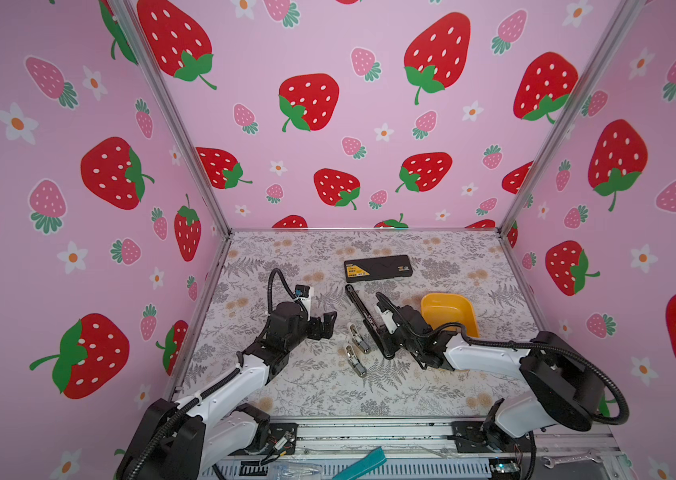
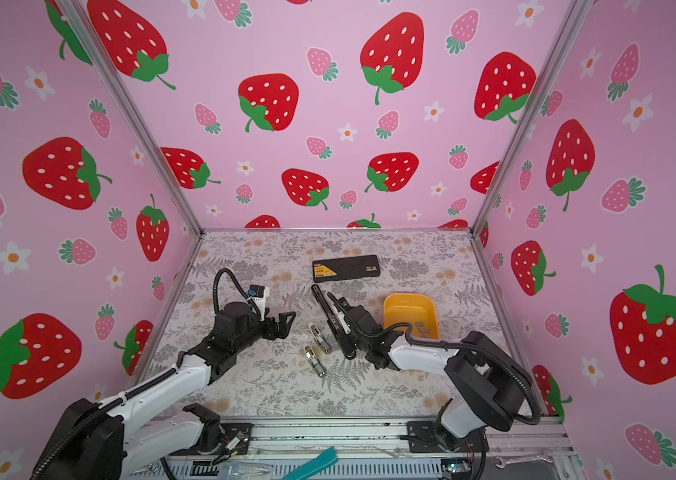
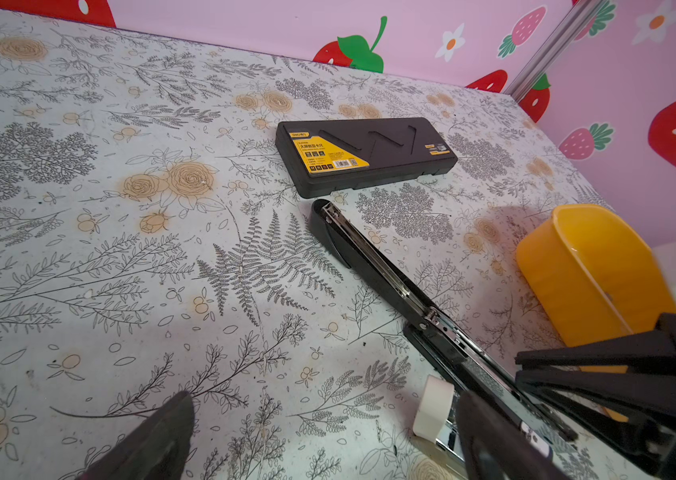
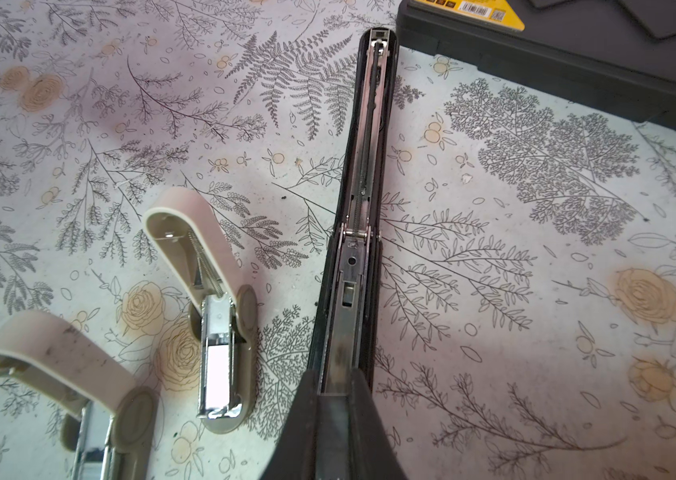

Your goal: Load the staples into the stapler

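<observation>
The black stapler (image 1: 363,311) (image 2: 326,307) lies opened flat mid-table, its metal magazine channel (image 4: 363,166) facing up. My right gripper (image 4: 335,386) (image 1: 386,351) is at the stapler's near end, shut on a narrow grey strip of staples (image 4: 334,405) lined up with the channel. More staples (image 2: 422,326) lie as small grey strips in the yellow tray (image 2: 409,307) (image 3: 585,270). My left gripper (image 3: 328,415) (image 1: 328,322) hangs open just left of the stapler (image 3: 369,257), holding nothing.
Two small beige staplers (image 1: 357,332) (image 1: 355,359) lie opened between the arms, close to the black one; in the right wrist view they are the beige pair (image 4: 203,270) (image 4: 58,361). A black box with a yellow label (image 1: 378,268) (image 3: 365,153) sits behind the stapler.
</observation>
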Robot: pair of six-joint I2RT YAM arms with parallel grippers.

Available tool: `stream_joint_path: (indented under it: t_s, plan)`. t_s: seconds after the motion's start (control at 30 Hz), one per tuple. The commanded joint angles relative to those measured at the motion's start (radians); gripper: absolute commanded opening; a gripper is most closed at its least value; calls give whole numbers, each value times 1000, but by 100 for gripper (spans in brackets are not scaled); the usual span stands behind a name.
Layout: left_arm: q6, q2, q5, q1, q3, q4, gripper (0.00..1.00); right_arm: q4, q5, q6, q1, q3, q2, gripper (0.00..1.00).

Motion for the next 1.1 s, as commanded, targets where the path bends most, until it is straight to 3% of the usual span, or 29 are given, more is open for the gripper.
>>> stream_joint_path:
  t_s: [0.0, 1.07]
  plan:
    - [8, 8, 10, 3, 43, 14, 99, 15, -10, -5, 5, 10, 17, 11]
    - [4, 12, 16, 3, 45, 14, 99, 11, -31, 4, 7, 14, -19, 11]
